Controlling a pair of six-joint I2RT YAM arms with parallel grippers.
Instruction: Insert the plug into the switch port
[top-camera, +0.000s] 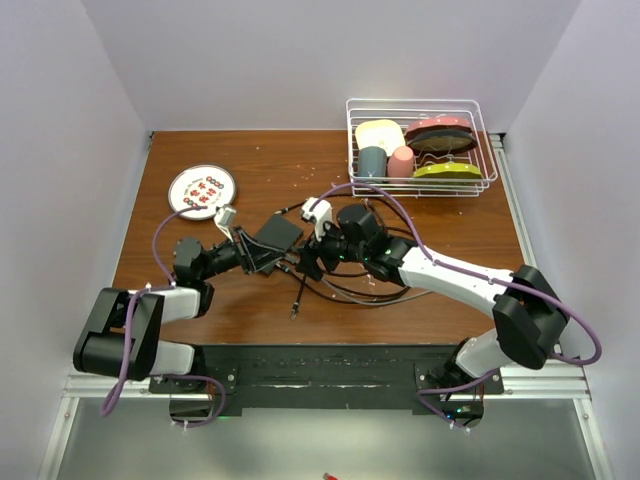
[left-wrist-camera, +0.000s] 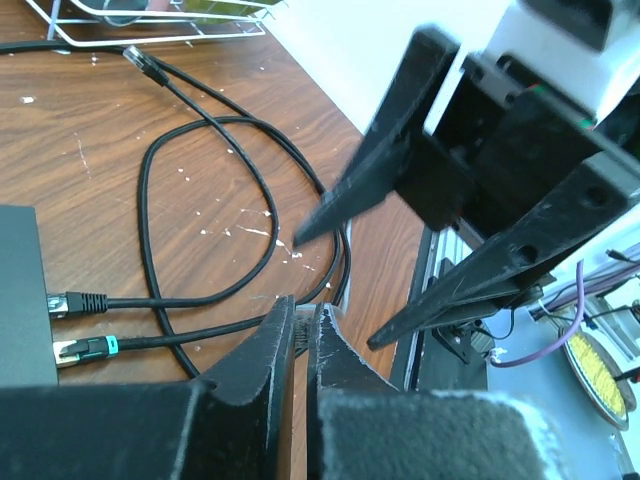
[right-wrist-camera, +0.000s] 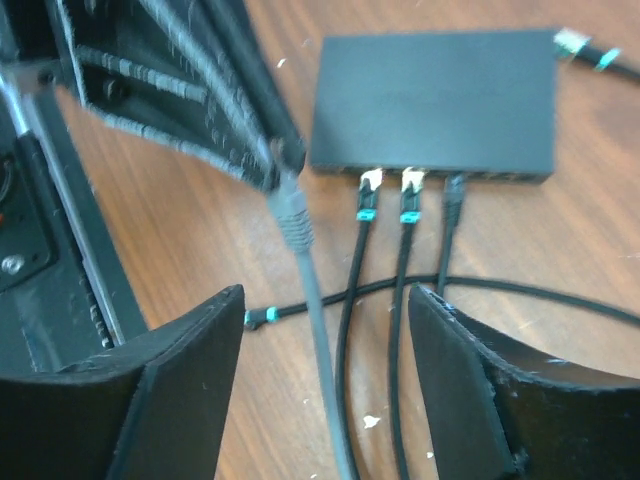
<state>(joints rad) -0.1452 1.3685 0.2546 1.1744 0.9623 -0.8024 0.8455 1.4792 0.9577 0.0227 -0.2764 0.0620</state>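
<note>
As plug (right-wrist-camera: 293, 218) hangs pinched, tip faces switch (right-wrist-camera: 435, 95).

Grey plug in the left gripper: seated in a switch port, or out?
Out. The left gripper pinches the grey plug beside the switch, left of its port row, where three seated cables sit.

Matte-black switch (right-wrist-camera: 435, 100), grey plug (right-wrist-camera: 293, 218), white-speckled brown table (top-camera: 290, 165).
</note>
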